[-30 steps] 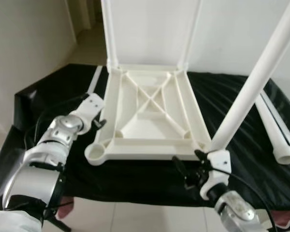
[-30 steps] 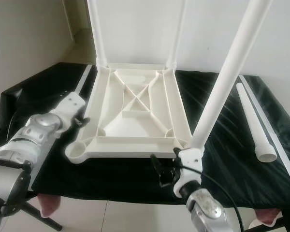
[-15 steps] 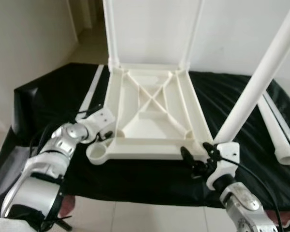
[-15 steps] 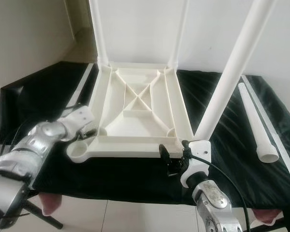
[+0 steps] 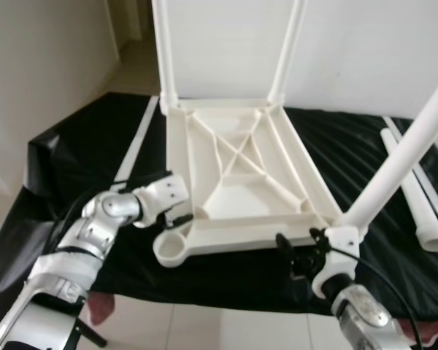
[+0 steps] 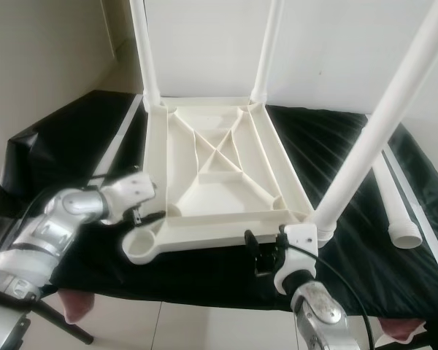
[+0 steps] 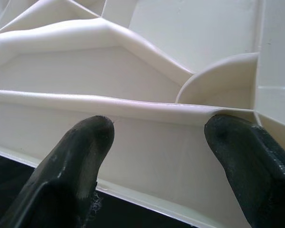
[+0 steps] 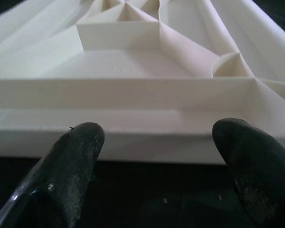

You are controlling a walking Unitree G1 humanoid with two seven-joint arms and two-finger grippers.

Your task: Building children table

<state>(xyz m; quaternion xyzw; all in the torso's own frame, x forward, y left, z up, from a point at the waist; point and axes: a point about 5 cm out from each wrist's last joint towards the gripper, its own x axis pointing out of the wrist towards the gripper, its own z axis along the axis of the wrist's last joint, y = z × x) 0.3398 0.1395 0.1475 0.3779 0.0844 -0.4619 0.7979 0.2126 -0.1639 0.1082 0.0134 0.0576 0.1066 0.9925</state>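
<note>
The white plastic children's table top (image 5: 237, 182) lies upside down on the black-covered tabletop (image 5: 73, 160), ribbed underside facing up. 3 white plastic tube legs are seated in its corner sockets: 2 at the far corners (image 5: 163, 51) (image 5: 288, 51) and 1 at the near right corner (image 5: 401, 160). The near left round socket (image 5: 173, 250) is still empty, and a loose white tube leg (image 5: 416, 200) lies on the cloth to the right, well apart from that socket.

The left pincer (image 5: 181, 215) sits against the near left edge beside the empty socket, released, with its black fingers (image 7: 80, 142) spread before the side wall. The right pincer (image 5: 301, 251) hovers just off the near edge close to the seated leg, also released, its fingers (image 8: 76, 147) apart and facing the rim.

The piece looks light and stiff, a moulded shell with diagonal ribs (it should slide easily on the smooth cloth when pushed). Its glossy plastic likely gives a slippery hold, so the thin upright rim or a rib wall seems the best place to pinch, rather than the broad flat panels. The standing legs would act as levers, so I judge a knock against them could tip or shift the whole frame.
</note>
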